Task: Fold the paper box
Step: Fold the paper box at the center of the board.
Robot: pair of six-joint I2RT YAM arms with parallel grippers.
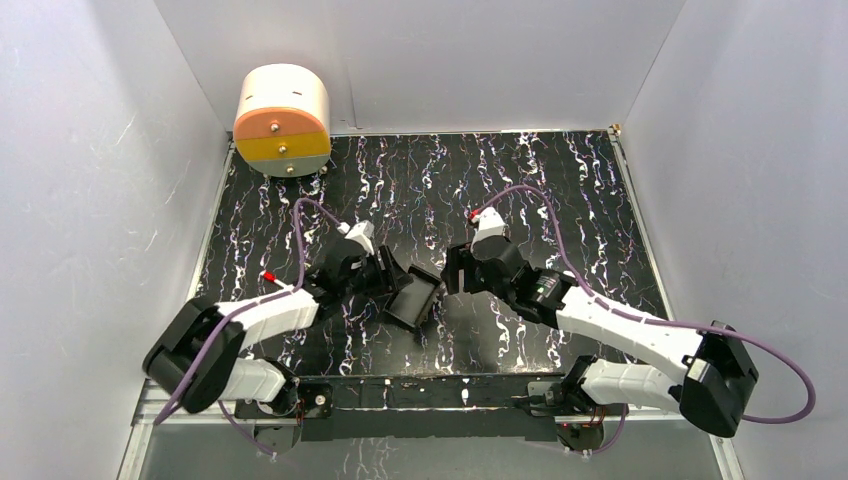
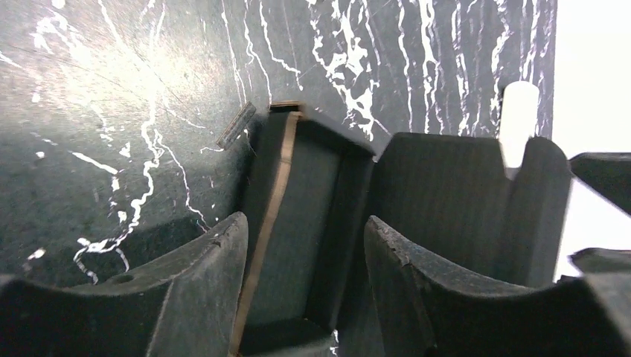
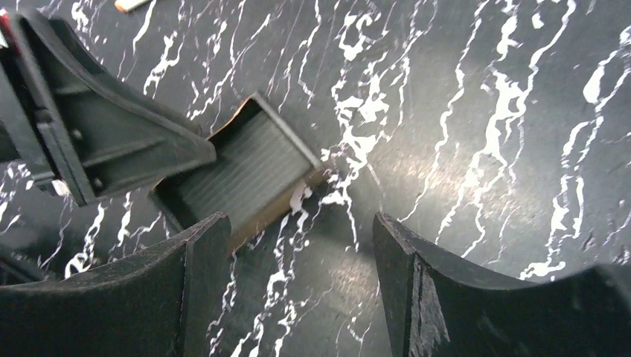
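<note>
The paper box [image 1: 417, 298] is a small black card tray with a raised flap, lying at the table's middle between my two grippers. In the left wrist view its open tray [image 2: 298, 208] sits between my fingers, with a tall flap [image 2: 446, 201] behind the right finger. My left gripper [image 1: 395, 278] [image 2: 305, 223] has its jaws open above the tray's left side. My right gripper [image 1: 452, 270] [image 3: 298, 223] is open and empty, just right of the box [image 3: 238, 167], over bare table. The left gripper's finger [image 3: 111, 141] covers part of the box's left long side.
A white cylinder with an orange and yellow face [image 1: 283, 120] stands at the back left corner. White walls close in the black marbled table [image 1: 560, 200] on three sides. A small card scrap [image 2: 236, 124] lies beside the box.
</note>
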